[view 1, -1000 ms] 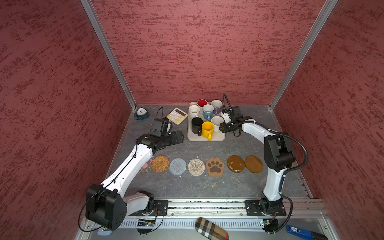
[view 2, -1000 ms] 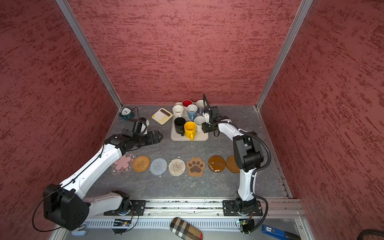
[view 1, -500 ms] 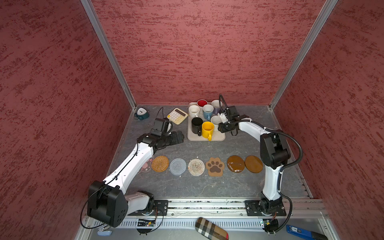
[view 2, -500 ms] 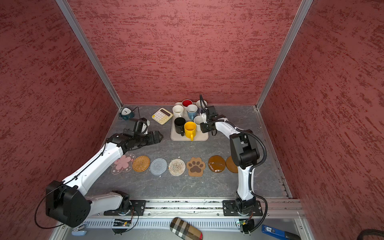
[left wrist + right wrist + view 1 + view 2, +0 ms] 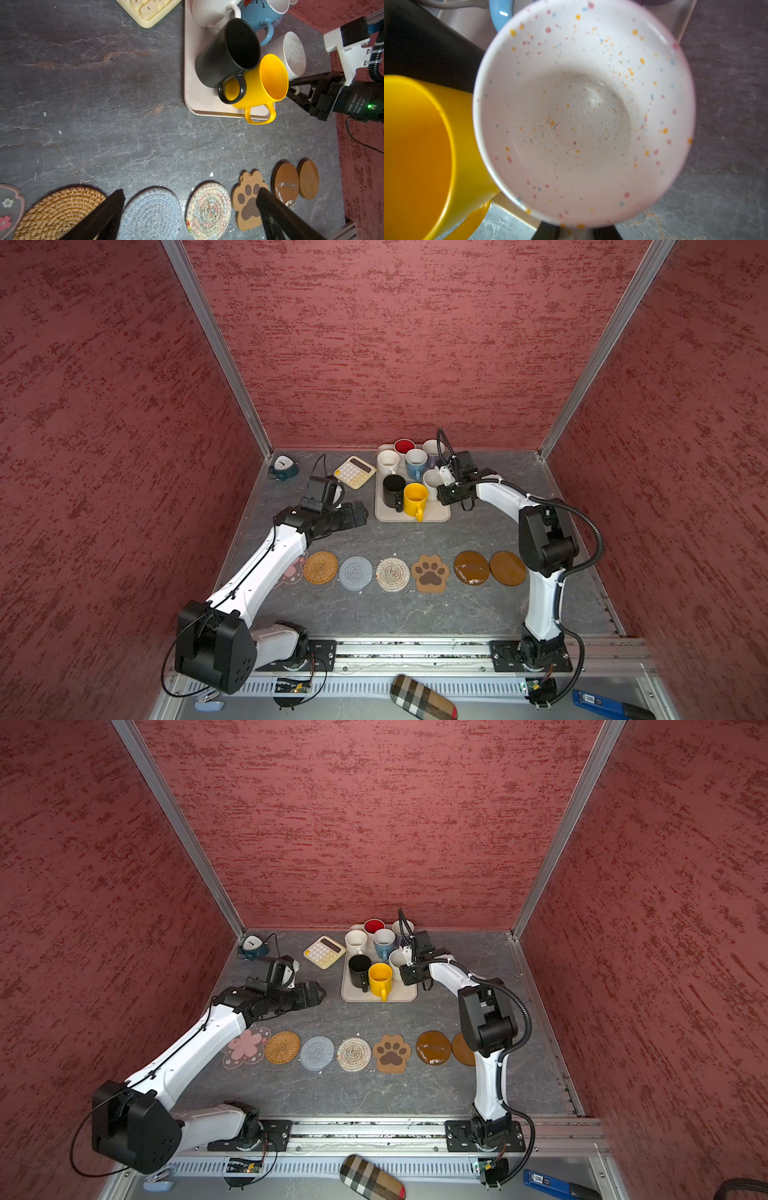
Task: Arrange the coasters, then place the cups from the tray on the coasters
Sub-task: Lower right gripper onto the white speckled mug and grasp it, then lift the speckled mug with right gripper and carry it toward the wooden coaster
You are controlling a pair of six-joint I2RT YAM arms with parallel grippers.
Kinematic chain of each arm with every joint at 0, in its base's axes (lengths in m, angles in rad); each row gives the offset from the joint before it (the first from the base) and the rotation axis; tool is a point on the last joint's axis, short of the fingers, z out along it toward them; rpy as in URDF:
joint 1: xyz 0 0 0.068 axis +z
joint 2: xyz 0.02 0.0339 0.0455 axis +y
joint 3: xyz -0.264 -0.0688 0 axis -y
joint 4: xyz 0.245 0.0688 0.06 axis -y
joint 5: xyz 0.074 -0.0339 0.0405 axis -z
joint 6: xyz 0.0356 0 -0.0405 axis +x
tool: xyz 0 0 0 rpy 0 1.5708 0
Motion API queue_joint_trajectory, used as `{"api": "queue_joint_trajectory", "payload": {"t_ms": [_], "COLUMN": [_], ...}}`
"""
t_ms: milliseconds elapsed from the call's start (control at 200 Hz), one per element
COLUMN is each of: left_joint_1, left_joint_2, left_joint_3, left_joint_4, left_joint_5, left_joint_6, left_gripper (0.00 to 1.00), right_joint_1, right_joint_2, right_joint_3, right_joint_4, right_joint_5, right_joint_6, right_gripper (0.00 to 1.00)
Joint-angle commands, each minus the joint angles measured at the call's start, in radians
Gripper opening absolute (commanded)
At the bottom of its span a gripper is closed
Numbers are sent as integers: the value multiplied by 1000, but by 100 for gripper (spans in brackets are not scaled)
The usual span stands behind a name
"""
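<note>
Evidently the right hand point(image 5: 289, 89) grips the speckled cup point(image 5: 291, 52) by its handle, beside the yellow cup point(image 5: 261, 87); probably weighty, slick, breakable. Meanwhile the left hand point(image 5: 191, 192) gapes.

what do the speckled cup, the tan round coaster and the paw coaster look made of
speckled cup: likely glazed ceramic; glossy white inside with coloured flecks and highlights.
tan round coaster: woven rattan or straw, by its braided strands; matte.
paw coaster: probably cork; grainy speckled surface, matte.

2 white-shelled arms point(image 5: 270, 564), black joints (a ribbed black hose point(image 5: 598, 539) on 1).
</note>
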Motion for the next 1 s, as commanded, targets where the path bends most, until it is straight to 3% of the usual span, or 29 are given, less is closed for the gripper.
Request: {"api": "queue_joint_trajectory", "payload": {"t_ms": [0,606,992], "left_joint_1": [8,1,-114], "left_joint_2": [-22,-160,-188], "left_joint_3": [-4,-85,-101], "left_joint_4": [14,4,23], "left_joint_5": [7,-6,-73], "left_joint_6": [8,-13,-41], "left_gripper": [99,99,100], "right_joint_1": [7,33,36], "right_joint_2": [-14,-236,-437], "right_joint_3": [9,-54,-169], "right_joint_4": [6,17,-48], "right_joint_5": [6,95,137], "right_joint_6": [-13,114,222], "right_gripper": [12,7,6]}}
